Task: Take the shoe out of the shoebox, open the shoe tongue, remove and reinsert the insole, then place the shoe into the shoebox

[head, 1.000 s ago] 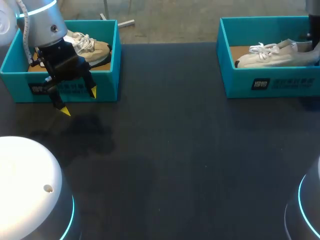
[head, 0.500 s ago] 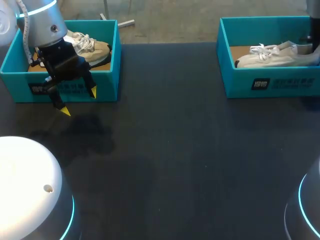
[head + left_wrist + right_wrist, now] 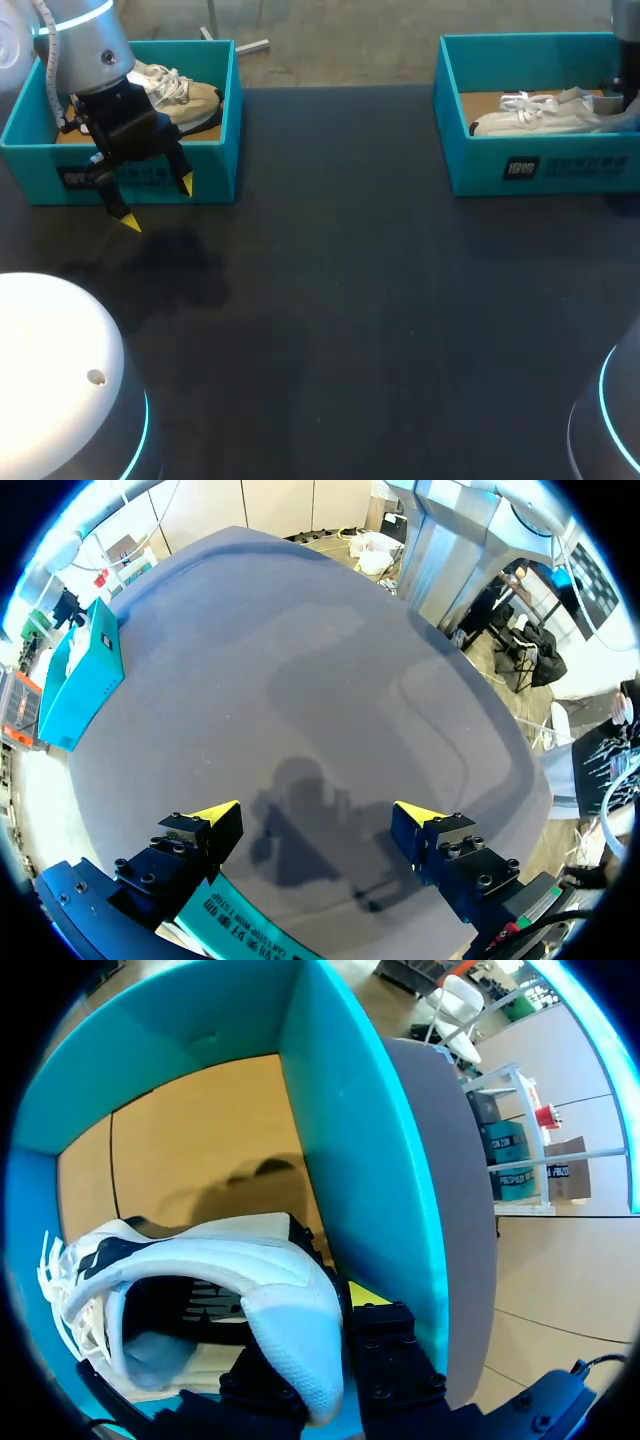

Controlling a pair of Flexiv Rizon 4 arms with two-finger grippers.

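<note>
The right gripper (image 3: 330, 1312) is down inside the shoebox (image 3: 530, 165), at its end wall, where its fingers seem clamped on the heel of the white shoe (image 3: 190, 1260), one yellow-tipped finger squeezed between heel and wall and the other apparently inside the collar, though the heel hides most of it. The white shoe hangs from the right gripper, still being lowered to the shoebox floor, toe and laces pointing away from that wall, its insole in place as far as the dark opening shows. The left gripper (image 3: 318, 815) hangs well apart from the shoebox, across the bare table (image 3: 380, 300), fingers spread wide and holding nothing, just in front of a second shoebox (image 3: 215, 120) where a tan shoe (image 3: 185, 95) rests.

By the look of it the task is at its last step: the heel is gripped and the white shoe is being returned to the shoebox, tongue and insole already handled. The next move calls for the last bit of lowering, then opening the right gripper to leave the white shoe in the shoebox. A grip on the heel alone may let the toe sag or drag against the shoebox wall, so the lowering wants to be slow, with the idle left gripper free to steady the shoe once it is set down
</note>
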